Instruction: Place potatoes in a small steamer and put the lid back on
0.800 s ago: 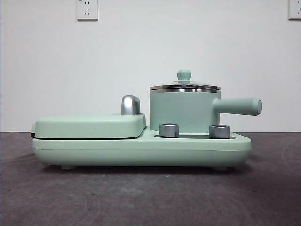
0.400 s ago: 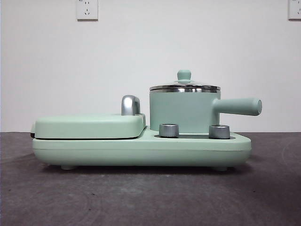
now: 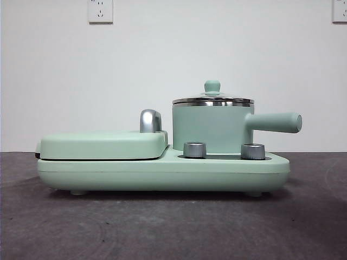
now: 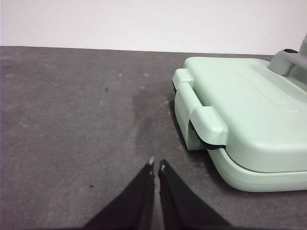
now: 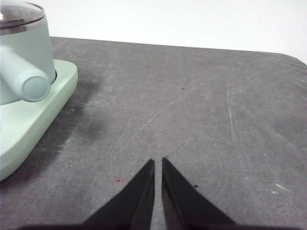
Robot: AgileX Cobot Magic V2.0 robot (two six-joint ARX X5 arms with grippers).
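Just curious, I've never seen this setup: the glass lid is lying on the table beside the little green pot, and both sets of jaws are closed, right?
Not quite. The glass lid sits on the small steamer pot, as the front view shows. Both sets of jaws are indeed closed.

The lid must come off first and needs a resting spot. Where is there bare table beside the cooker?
Bare grey table lies beyond the small steamer handle end, by the right gripper, and beyond the griddle cover, by the left gripper. The base around the two knobs is crowded.

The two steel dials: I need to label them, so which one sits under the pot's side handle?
The dial on the front view's right; the other dial sits nearer the griddle cover.
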